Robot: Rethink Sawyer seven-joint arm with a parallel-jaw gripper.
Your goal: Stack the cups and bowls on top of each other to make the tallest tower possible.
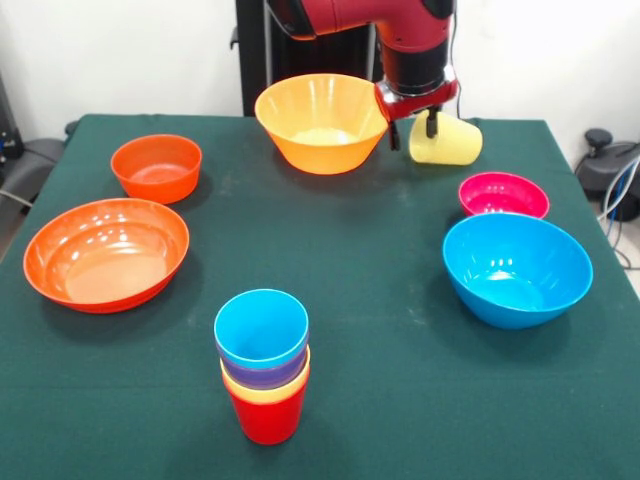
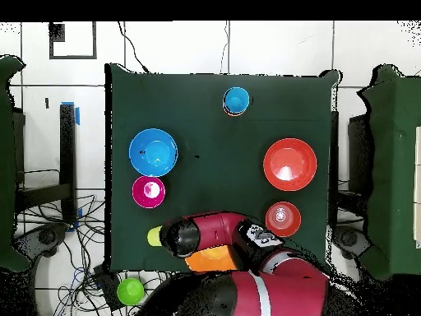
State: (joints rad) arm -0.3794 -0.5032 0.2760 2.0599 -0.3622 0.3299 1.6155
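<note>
The gripper (image 1: 420, 128) seems clamped on the rim of the pale yellow cup (image 1: 447, 143), which hangs tilted sideways at the table's far edge, well apart from the stack of cups (image 1: 263, 365) near the front edge.

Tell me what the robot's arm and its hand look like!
The arm is shiny red with rounded, tube-like parts and black joints. From above it looks thick, red and black, with a pale grey band and a small white marking. At its end, a black cylinder with a red collar carries the gripper, which has short dark fingers.
</note>
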